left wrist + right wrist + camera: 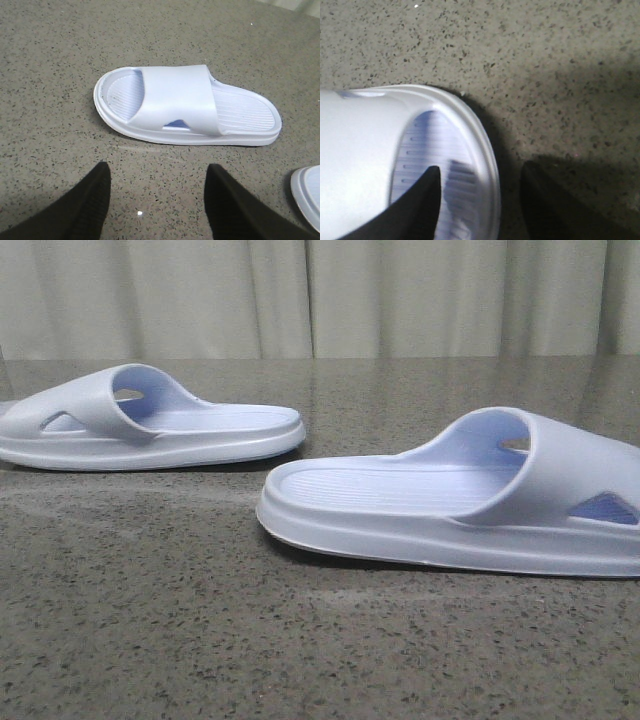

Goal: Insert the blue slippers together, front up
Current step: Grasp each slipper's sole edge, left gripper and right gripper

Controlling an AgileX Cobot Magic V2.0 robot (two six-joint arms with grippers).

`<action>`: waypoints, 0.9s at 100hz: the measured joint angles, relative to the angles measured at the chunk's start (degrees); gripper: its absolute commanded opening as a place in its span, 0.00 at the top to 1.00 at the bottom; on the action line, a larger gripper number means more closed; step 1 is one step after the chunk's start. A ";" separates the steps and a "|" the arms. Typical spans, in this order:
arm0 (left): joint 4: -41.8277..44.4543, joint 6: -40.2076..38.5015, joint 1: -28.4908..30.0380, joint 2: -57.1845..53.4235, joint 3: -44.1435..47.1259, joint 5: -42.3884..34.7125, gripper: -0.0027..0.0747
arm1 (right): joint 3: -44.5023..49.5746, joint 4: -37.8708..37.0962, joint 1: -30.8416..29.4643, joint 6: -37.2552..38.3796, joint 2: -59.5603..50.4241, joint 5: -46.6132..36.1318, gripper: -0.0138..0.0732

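My left fingers (pixel 155 200) gape wide above the bare counter (pixel 50 75) with one blue slipper (pixel 185 107) at twelve o'clock, while my right fingers (pixel 480 200), also wide, straddle the other slipper's (pixel 380 165) rim.

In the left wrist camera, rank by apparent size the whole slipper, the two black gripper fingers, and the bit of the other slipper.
1. Whole slipper, largest.
2. Two fingers, alike in size, but nearest the camera and cropped.
3. Other slipper's end, smallest, mostly out of frame.
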 measured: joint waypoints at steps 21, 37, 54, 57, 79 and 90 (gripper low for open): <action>-0.26 0.00 0.00 0.00 0.00 0.00 0.49 | -0.10 9.13 -5.26 -9.87 3.35 6.94 0.54; -0.48 0.00 0.00 0.00 0.00 0.00 0.49 | -0.45 10.38 -6.02 -11.59 4.47 8.26 0.92; -1.40 0.00 0.00 1.80 -0.13 0.00 0.49 | -0.57 11.47 -6.14 -11.59 4.47 8.53 0.96; -1.51 0.00 0.00 2.47 -0.13 0.00 0.49 | -0.57 11.61 -6.14 -11.69 4.47 8.53 0.96; -5.12 1.81 0.00 10.25 -3.73 -0.45 0.49 | -0.57 11.73 -6.14 -11.81 4.47 8.07 0.96; -8.07 3.49 0.00 15.04 -6.66 -0.71 0.49 | -0.57 11.73 -6.14 -11.81 4.47 8.07 0.96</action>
